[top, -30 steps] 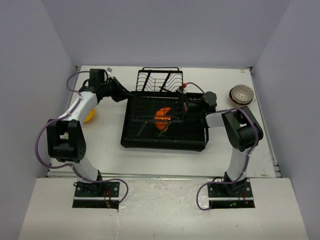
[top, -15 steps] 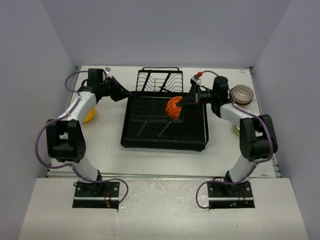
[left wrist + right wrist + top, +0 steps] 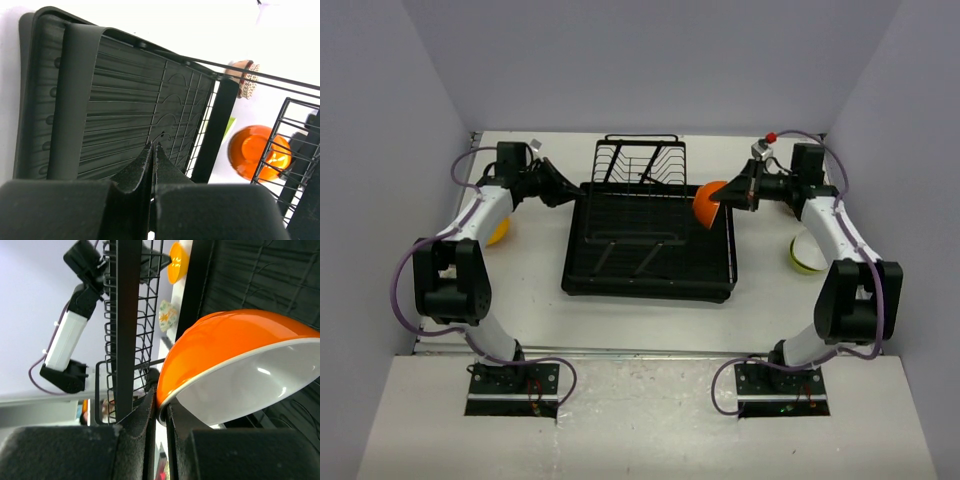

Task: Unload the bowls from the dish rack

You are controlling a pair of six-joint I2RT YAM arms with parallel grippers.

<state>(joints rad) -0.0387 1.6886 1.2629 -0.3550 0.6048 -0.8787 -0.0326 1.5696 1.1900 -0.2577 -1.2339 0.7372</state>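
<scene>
Right claw [image 3: 728, 197] pinched the rim of the orange bowl [image 3: 706, 205], holding it tilted at the dish rack's [image 3: 645, 291] right edge, outside the wire slots. Bare desk [image 3: 760, 290] lay further right of the rack, where a green bowl [image 3: 807, 256] sat, so this arm looked the nearer for setting the bowl down. Left claw [image 3: 568, 190], pressed together on nothing, sat at the rack's far-left corner.

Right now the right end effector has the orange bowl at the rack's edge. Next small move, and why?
Probably swing right and lower onto bare table near the lime green bowl: the right end effector pinches the orange bowl by its rim, and it hangs over the right edge of the dish rack, clear of the wire slots.
</scene>
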